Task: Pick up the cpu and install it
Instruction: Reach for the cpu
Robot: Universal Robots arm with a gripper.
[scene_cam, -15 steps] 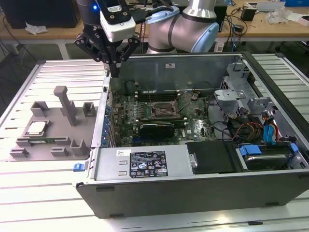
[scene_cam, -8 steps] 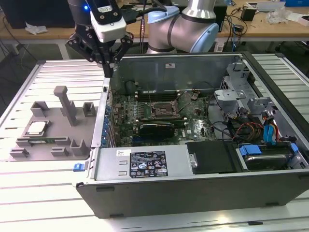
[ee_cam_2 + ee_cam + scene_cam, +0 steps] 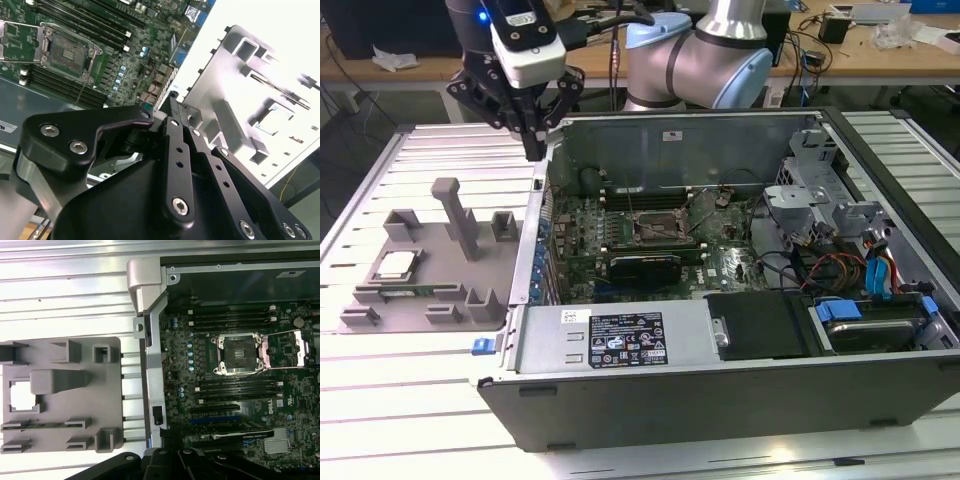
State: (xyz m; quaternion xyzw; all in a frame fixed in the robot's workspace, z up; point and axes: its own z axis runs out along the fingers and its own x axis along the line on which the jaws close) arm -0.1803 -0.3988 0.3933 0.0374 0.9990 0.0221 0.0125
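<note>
On the gray tray [image 3: 432, 276] lies the cpu [image 3: 395, 264], while the claw [image 3: 533, 152] hangs pinched together, empty.

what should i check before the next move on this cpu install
1. cpu lying in the grey tray: ok.
2. tool holding nothing: ok, shut and empty.
3. tool above the cpu: not ok, it hangs by the case wall.
4. socket frame open, nothing seated in it: ok.
5. cpu corner mark matching the socket: cannot tell.
</note>
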